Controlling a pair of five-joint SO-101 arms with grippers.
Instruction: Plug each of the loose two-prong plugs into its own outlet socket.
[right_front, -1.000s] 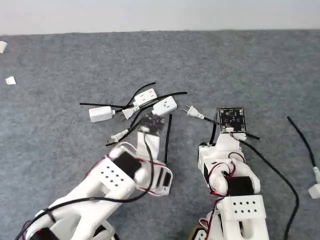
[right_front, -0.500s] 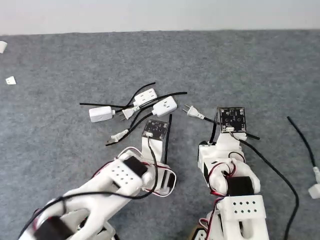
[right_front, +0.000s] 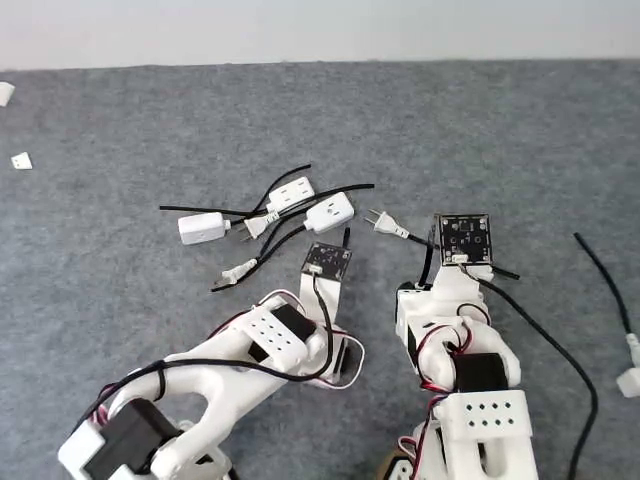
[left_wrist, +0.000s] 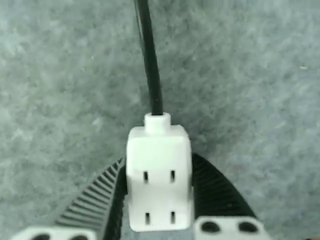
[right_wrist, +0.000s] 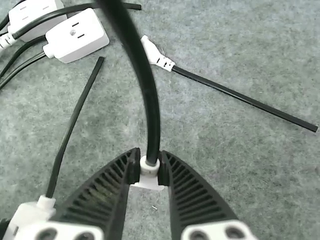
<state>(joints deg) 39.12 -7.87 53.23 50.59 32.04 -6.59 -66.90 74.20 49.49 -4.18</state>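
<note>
My left gripper (left_wrist: 159, 167) is shut on a white outlet socket (left_wrist: 159, 180). The socket's slots face the camera and its black cord (left_wrist: 150, 60) runs away over the carpet. My right gripper (right_wrist: 148, 162) is shut on a white cord end (right_wrist: 148, 181) whose thick black cord (right_wrist: 140, 75) rises toward the camera; I cannot tell whether it is a plug or a socket. A loose two-prong plug (right_front: 385, 224) (right_wrist: 157, 57) lies between the arms' wrists. Two more white sockets (right_front: 330, 211) (right_front: 292, 192) lie beyond the left arm. Another loose plug (right_front: 240, 270) lies to their left.
A third white socket block (right_front: 203, 227) with a black cord at its end lies left of the tangle of black cords. A separate black cord with one white end (right_front: 630, 380) runs along the right edge. Small white bits (right_front: 20, 160) sit far left on the grey carpet (right_front: 480, 130).
The left arm has come down and closed its gripper on the socket. The right arm has kept still.
</note>
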